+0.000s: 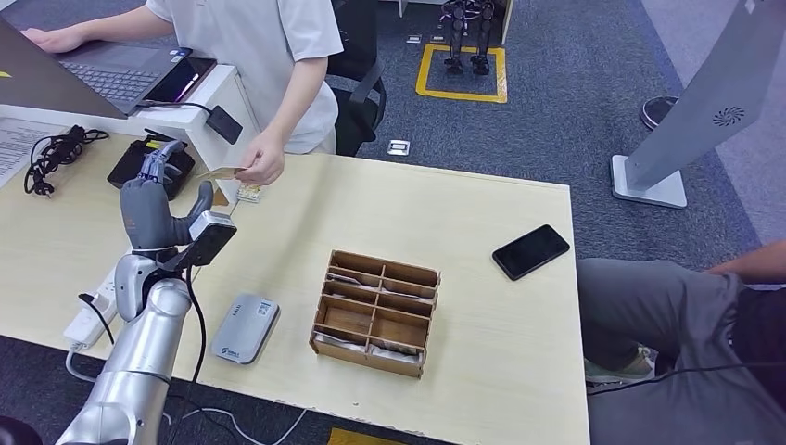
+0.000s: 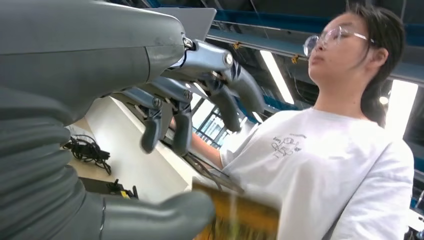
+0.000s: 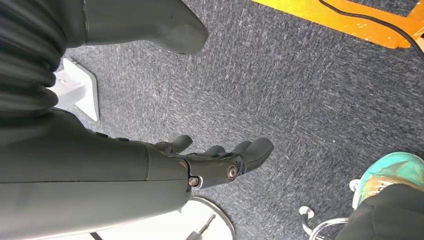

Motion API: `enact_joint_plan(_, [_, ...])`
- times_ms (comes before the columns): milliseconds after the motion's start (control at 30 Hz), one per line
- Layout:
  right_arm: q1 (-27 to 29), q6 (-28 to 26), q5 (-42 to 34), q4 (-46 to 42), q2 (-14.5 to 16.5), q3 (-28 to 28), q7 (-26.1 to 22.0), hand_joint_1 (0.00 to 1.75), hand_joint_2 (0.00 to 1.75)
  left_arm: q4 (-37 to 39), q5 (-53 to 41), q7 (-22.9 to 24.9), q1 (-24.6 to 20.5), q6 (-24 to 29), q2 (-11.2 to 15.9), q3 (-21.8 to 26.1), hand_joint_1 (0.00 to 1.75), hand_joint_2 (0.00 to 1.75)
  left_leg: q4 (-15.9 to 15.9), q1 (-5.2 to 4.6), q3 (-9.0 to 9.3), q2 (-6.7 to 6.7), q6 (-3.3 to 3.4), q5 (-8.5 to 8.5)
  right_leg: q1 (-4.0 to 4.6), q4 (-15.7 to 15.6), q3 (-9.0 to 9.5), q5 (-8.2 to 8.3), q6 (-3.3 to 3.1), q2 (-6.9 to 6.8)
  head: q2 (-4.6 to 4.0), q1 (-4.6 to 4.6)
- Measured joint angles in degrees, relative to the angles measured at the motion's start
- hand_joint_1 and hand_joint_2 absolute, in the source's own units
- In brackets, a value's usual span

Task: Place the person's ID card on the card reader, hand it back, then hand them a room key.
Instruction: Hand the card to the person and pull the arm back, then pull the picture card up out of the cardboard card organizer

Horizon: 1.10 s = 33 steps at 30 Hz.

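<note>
my left hand (image 1: pixel 158 209) is wide open, nothing in it, card (image 1: pixel 221 172) at my 1 o'clock in the person's hand (image 1: pixel 261 159); close early and it'll probably drop

Pale wooden table (image 1: pixel 482 232), blue-grey carpet (image 1: pixel 556 111), perhaps ceiling strip lights (image 2: pixel 276 75)

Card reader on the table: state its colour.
The card reader is light grey with a small blue mark, clearest in the head view.

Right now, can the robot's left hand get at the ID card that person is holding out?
Probably yes. The left hand is raised with fingers apart, just short of the ID card held in the person's hand, with nothing between them.
</note>
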Motion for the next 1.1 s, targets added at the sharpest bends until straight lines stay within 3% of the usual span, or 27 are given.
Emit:
enact_joint_plan(233, [0.0,-0.1,0.0,0.0,0.0,0.0,0.0,0.00,1.75,0.5,0.6,0.5,0.0,-0.6,0.0,0.0,0.00,1.75,0.0,0.00,0.00,0.00,0.00,0.00,0.00,0.0,0.00,0.00,0.00,0.00,0.00,0.01])
enact_joint_plan(500, [0.1,-0.4,0.0,0.0,0.2,-0.8,-0.1,0.00,1.75,0.2,7.1,3.7,0.5,-6.9,-0.1,-1.3,0.00,1.75,0.0,-0.01,0.00,0.00,0.00,0.00,0.00,0.0,0.00,0.00,0.00,0.00,0.00,-0.01])
enact_joint_plan(767, [0.2,-0.5,0.0,0.0,0.2,-1.9,-0.1,0.00,1.75,-5.7,5.9,6.0,5.1,-16.4,0.4,-7.0,0.00,1.75,0.0,-0.01,-0.03,0.00,0.00,0.00,-0.01,0.0,-0.01,0.00,0.00,0.00,0.00,0.01])
enact_joint_plan(967, [0.3,-0.5,0.0,0.0,0.2,-2.5,-0.2,0.00,1.75,-8.6,6.0,6.0,6.9,-19.1,0.9,-9.4,0.00,1.75,0.0,-0.01,-0.03,0.00,0.00,-0.01,-0.01,0.0,-0.02,0.00,0.00,0.00,0.00,0.00])
enact_joint_plan(1100, [0.3,-0.6,-0.2,0.0,0.2,-3.0,-0.5,0.00,1.75,-12.1,2.5,3.8,9.4,-26.8,2.5,-14.0,0.00,1.75,0.0,-0.01,-0.02,0.01,0.00,-0.01,-0.01,0.0,-0.02,0.00,0.00,0.01,0.00,-0.01])
